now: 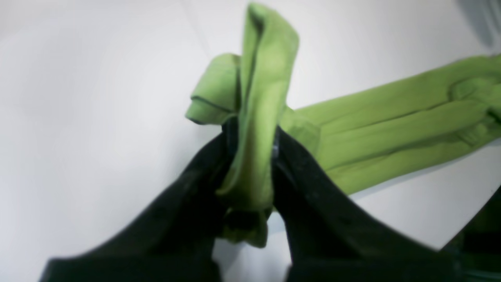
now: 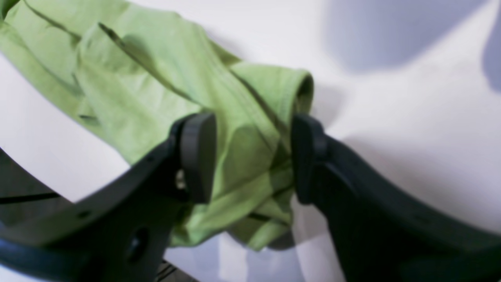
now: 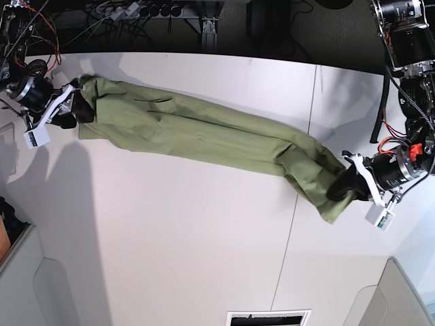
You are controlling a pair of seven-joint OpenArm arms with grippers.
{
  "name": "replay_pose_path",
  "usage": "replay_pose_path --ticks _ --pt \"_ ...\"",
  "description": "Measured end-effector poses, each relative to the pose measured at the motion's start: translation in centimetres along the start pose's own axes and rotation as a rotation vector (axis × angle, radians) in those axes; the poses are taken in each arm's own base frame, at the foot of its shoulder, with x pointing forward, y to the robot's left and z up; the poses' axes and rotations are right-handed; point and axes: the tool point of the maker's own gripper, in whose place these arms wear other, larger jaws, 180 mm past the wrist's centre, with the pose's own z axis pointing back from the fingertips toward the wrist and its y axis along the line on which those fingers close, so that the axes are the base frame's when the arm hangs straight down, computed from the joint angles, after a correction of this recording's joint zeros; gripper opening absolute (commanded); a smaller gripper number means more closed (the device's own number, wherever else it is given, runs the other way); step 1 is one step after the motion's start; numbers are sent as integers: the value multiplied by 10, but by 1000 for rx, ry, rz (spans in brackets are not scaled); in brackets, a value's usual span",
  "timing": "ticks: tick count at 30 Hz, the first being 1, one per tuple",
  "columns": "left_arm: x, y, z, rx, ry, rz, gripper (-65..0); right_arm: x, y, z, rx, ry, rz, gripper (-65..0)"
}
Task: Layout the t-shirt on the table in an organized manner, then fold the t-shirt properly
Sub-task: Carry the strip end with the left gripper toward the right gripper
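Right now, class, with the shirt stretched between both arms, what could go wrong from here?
1. The right gripper stands open around the t-shirt; if the arms pull apart, that end may well slip free.
2. The left gripper pinches a bunched fold, so the cloth may stay twisted like a rope on the table instead of spreading flat.

Behind my arms, a dark strip at the rear holds a power strip [image 3: 139, 9] and a tangle of cables [image 3: 115, 20]. Red wires [image 3: 41, 24] loop above my right tool. Grey panels [image 3: 51, 288] angle in at the near corners, one below each tool. A vent grille [image 3: 268, 318] sits at the near edge between them. Light is even, shadows soft.
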Motion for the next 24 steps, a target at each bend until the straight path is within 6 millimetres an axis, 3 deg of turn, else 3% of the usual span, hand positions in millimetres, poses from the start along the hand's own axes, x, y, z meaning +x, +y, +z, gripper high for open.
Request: replay_pose_path --ticks 4,9,12,18,19,22,24 --pt "7 -58 -29 -124 -7 -60 -650 -5 3 -4 6 3 -20 -345" --pt "-14 -124 -69 -240 95 -143 -650 -12 -2 -7 -1 13 -42 -345" --pt "-20 -150 -82 -272 126 -189 -650 -12 -2 -7 -1 13 -45 -345" --pt "-44 -178 -100 -294 184 -229 -650 -12 -2 -7 -1 12 -46 -345" --pt "-50 -182 -103 -308 195 -232 -616 -12 -2 -8 -1 9 -46 -345" --pt "-61 -189 -111 -324 211 -232 -363 -11 -2 -8 -1 2 -47 -345" --pt "-61 -188 -117 -296 202 -167 -306 -10 -2 -8 -1 -2 -47 -345"
